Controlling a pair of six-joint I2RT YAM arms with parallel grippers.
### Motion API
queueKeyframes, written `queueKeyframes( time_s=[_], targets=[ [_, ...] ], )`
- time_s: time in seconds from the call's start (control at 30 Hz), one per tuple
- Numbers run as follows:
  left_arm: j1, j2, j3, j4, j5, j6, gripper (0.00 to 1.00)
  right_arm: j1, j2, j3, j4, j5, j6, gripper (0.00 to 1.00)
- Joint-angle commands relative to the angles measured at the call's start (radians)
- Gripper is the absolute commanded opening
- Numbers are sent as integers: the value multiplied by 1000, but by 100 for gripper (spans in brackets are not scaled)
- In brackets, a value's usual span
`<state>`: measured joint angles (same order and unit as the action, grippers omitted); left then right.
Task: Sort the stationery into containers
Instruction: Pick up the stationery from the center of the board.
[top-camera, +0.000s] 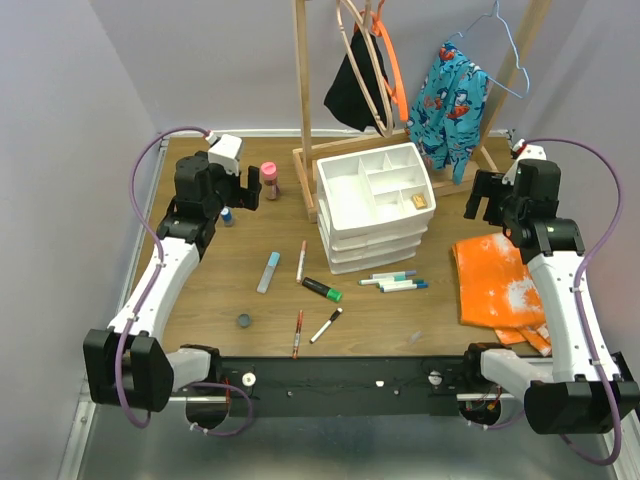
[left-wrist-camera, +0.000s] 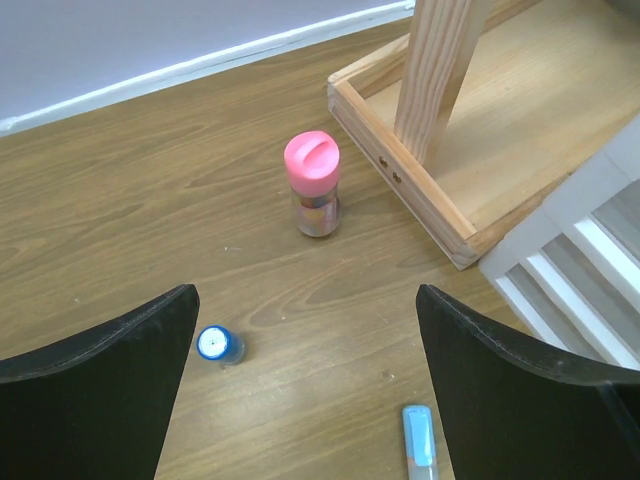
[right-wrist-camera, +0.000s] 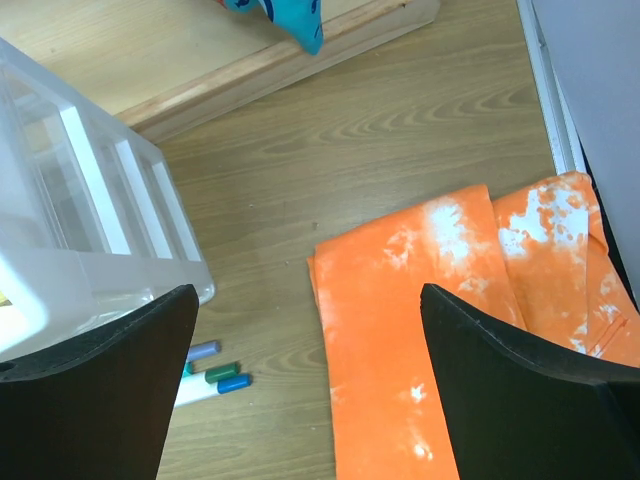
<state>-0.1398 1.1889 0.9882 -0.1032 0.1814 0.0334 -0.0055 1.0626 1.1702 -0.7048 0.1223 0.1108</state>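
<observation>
The white drawer organiser stands mid-table, its top tray holding a small yellow item. Loose on the table lie a light-blue bar, a red-tipped white pen, a green-capped black marker, a red pen, a black-capped white pen and capped white markers. The pink-capped bottle and small blue-capped bottle stand at the far left. My left gripper is open and empty above them. My right gripper is open and empty over the orange cloth.
A wooden hanger rack with clothes stands behind the organiser; its base lies right of the pink-capped bottle. The orange cloth covers the right side. A small dark round cap lies near the front left.
</observation>
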Motion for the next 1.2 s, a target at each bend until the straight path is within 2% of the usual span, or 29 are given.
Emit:
queueKeyframes(
  time_s=[0.0, 0.1, 0.13, 0.27, 0.37, 0.4, 0.5, 0.57, 0.73, 1.0, 1.17],
  targets=[
    [2, 55, 1, 86, 24, 22, 99, 1, 14, 0, 25, -6, -20, 100],
    [12, 115, 39, 96, -20, 37, 99, 1, 33, 54, -8, -116, -133, 100],
    [17, 150, 53, 91, -14, 51, 99, 1, 27, 45, 32, -115, -126, 100],
    [31, 260, 137, 36, 122, 128, 99, 1, 88, 62, 41, -115, -54, 100],
    [46, 372, 277, -77, 203, 146, 99, -1, 94, 54, 53, -161, -33, 100],
    [46, 402, 368, -155, 210, 151, 99, -1, 96, 51, 51, -176, -33, 100],
    [48, 500, 499, -228, 184, 168, 98, -1, 115, 48, 44, -207, -25, 100],
    [49, 543, 529, -233, 188, 203, 97, -1, 120, 45, 51, -211, -20, 100],
    [57, 682, 699, -372, 262, 243, 89, -1, 132, 55, 64, -216, -37, 100],
    [57, 767, 762, -467, 276, 321, 89, -1, 154, 62, 67, -228, -57, 100],
    [57, 804, 762, -472, 277, 338, 89, -1, 162, 52, 73, -228, -62, 100]
  ],
)
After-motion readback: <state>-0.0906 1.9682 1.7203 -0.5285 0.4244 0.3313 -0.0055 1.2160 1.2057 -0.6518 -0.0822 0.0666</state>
